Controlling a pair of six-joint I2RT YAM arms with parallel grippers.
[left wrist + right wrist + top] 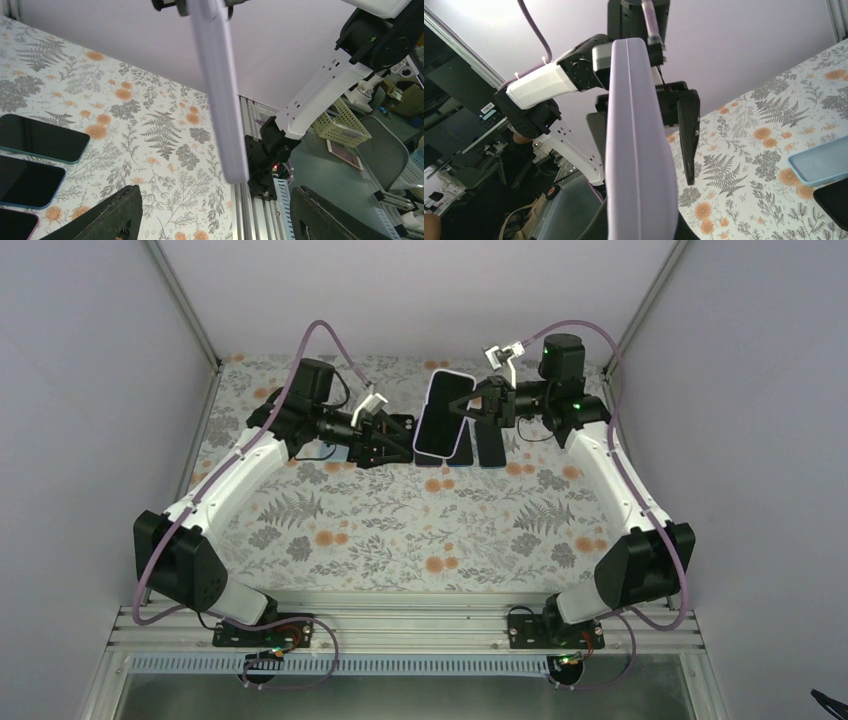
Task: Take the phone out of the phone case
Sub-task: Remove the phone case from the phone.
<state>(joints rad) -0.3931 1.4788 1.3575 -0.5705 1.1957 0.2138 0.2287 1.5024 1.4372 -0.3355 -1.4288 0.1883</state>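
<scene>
The phone (441, 412), dark screen up, sits in a lilac case (455, 376) and is held up in the air at the back of the table. My right gripper (472, 406) is shut on its right side. In the right wrist view the case's lilac edge (639, 150) fills the middle, clamped between my right gripper (641, 222). My left gripper (386, 436) is open just left of the phone. In the left wrist view its fingers (117, 215) stand wide apart, with the case's edge (220, 90) ahead of them, not touched.
Several other dark phones (40, 137) lie flat on the floral mat (400, 530) below the held one. An empty light blue case (819, 162) lies on the mat too. The aluminium rail (400, 640) runs along the near edge.
</scene>
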